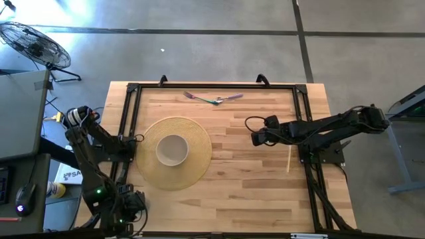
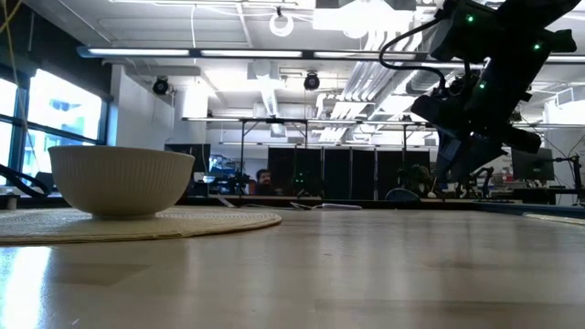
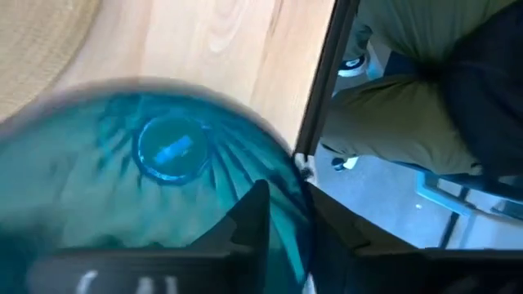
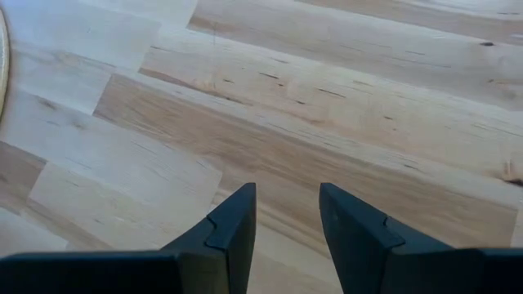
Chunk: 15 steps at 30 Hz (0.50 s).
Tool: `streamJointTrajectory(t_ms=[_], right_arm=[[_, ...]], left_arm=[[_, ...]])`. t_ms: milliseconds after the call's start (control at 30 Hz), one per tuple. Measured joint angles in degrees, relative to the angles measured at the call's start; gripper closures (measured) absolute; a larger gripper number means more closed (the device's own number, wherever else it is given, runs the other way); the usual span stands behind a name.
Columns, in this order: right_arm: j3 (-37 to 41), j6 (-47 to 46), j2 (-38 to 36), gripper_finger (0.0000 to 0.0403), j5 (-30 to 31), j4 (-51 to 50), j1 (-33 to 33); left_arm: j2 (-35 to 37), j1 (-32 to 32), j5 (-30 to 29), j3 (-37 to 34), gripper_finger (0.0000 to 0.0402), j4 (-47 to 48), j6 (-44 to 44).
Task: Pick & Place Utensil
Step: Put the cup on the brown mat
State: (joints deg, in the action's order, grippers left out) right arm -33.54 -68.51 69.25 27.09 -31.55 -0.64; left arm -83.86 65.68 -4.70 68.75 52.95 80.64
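A fork and a spoon point(image 1: 214, 99) lie crossed on the wooden table near its far edge. A white bowl point(image 1: 172, 149) stands on a round woven placemat point(image 1: 192, 169) at the left centre and also shows in the low view point(image 2: 121, 180). My right gripper point(image 1: 254, 137) is open and empty, above bare wood right of the placemat and nearer than the utensils. Its wrist view point(image 4: 284, 214) shows only planks between the fingers. My left gripper point(image 1: 127, 206) is moving and closing at the table's near left corner.
A thin wooden stick point(image 1: 289, 159) lies by the right frame rail. A black frame point(image 1: 133, 106) borders the table. A blurred blue-green round shape point(image 3: 163, 155) fills the left wrist view, and I cannot tell what it is. A fan point(image 1: 36, 43) stands off the table.
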Motion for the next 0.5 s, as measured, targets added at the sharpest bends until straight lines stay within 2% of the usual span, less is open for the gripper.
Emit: streamJointTrajectory(t_ms=[133,500], right_arm=[[0.00,0.00,0.00,0.0273,0.00,0.00,0.00],[0.00,0.00,0.00,0.0273,-0.02,0.16,0.00]], left_arm=[[0.21,-0.01,0.03,0.22,0.0368,1.36,-0.02],[0.12,-0.01,-0.06,0.16,0.0368,4.81,-3.23]])
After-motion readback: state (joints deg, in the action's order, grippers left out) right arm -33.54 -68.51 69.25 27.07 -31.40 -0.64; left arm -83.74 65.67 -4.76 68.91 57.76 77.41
